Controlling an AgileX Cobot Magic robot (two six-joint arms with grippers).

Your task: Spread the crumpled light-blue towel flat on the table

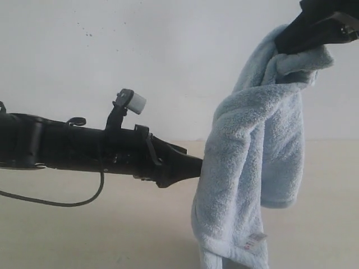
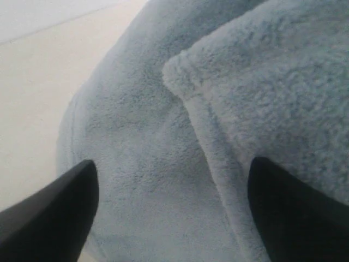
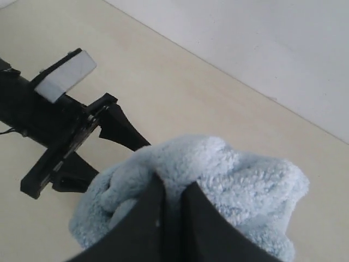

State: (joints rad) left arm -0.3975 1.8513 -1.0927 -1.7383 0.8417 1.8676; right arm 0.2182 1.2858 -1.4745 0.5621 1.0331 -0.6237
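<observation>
The table (image 1: 84,224) runs wide and bare beneath everything, pale beige, with far more room than the cloth will need. Above it the towel (image 1: 252,168) hangs in a long bunched drape. Its long axis is close to vertical, the top gathered high on the right and the bottom running out of the exterior view, so I cannot tell whether its lowest edge rests on the table.

The right gripper (image 1: 300,33) holds the towel up. Its fingers are closed tight on a thick wad at the top of the cloth, and the right wrist view shows the pile bulging out on either side of them.

The left gripper (image 1: 193,166) comes in level from the left, about halfway down the drape, and points straight at the towel's near edge. Its jaws stand part open and hold nothing. In the left wrist view the two dark fingers frame the cloth, which fills the gap between them. The tips look to be right at the pile, though I cannot say they press into it. The towel lies dead ahead of this gripper, and this is the arm placed to take the second hold.

A folded hemmed corner (image 2: 182,82) sits just beyond the open jaws, nearer one finger than the other. That looks like the edge worth catching, so the two arms can draw apart. Lower down, the small white printed tag (image 1: 255,240) marks a corner well below the left gripper's line.
</observation>
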